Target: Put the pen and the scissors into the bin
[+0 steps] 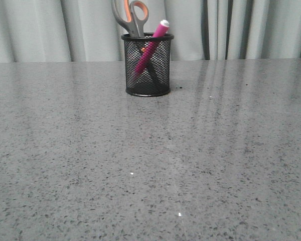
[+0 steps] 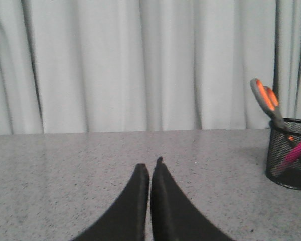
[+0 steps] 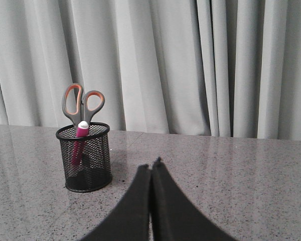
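Both grippers are seen from their wrist cameras with fingers pressed together and nothing held: the left gripper (image 2: 150, 168) and the right gripper (image 3: 151, 168). Well beyond them, on the grey table (image 1: 150, 165), the bin (image 1: 147, 64) is found upright. Inside it the scissors (image 1: 132, 18) are stood handles up, and the pen (image 1: 151, 46) is leant across, its lower end only dimly seen through the mesh. The task appears done; arms are best kept clear.

The scissors (image 3: 82, 103) and pen (image 3: 80, 138) stand inside the bin (image 3: 85, 156) on the tabletop (image 3: 231, 175), at ten o'clock from the right gripper's (image 3: 151, 168) closed, empty fingers (image 3: 135, 201).
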Available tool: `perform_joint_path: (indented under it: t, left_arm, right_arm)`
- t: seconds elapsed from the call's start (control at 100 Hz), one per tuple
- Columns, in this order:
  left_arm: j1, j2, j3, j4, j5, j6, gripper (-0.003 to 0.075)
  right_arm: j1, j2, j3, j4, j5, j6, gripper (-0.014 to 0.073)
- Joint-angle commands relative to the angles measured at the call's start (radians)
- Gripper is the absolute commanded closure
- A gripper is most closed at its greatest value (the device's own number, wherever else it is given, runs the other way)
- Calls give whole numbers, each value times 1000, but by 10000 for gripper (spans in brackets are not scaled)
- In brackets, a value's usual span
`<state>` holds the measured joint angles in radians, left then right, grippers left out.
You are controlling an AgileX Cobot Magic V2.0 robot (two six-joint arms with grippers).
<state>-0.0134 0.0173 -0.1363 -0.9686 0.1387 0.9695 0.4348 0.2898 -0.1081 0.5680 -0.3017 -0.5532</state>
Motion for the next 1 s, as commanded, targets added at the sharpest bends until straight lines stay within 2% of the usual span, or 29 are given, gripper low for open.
perform_joint_path:
  t: [0.0,0.06,0.12,0.25,0.49,0.53,0.99]
  left_arm:
    - [2,10,-27,400,-70,-396,739]
    - [2,10,-20,617,-98,-617,739]
    - [2,10,3,769,-125,-745,739]
    - [2,10,69,932,-156,-930,739]
    - [-21,-42,185,954,-181,-935,739]
    - [-26,-55,183,952,-139,-935,739]
    - [-30,-53,181,934,-152,-931,739]
  right_arm:
    - [-7,6,-26,-11,-63,-9,662]
    - [-7,6,-26,-11,-63,-9,662]
    - [-7,6,-26,-11,-63,-9,662]
    - [-7,6,-26,-11,-63,-9,662]
    - [-7,6,-26,-11,-63,-9,662]
    - [-7,6,-26,-11,-63,-9,662]
    - [-7,6,-26,-11,-62,-9,662]
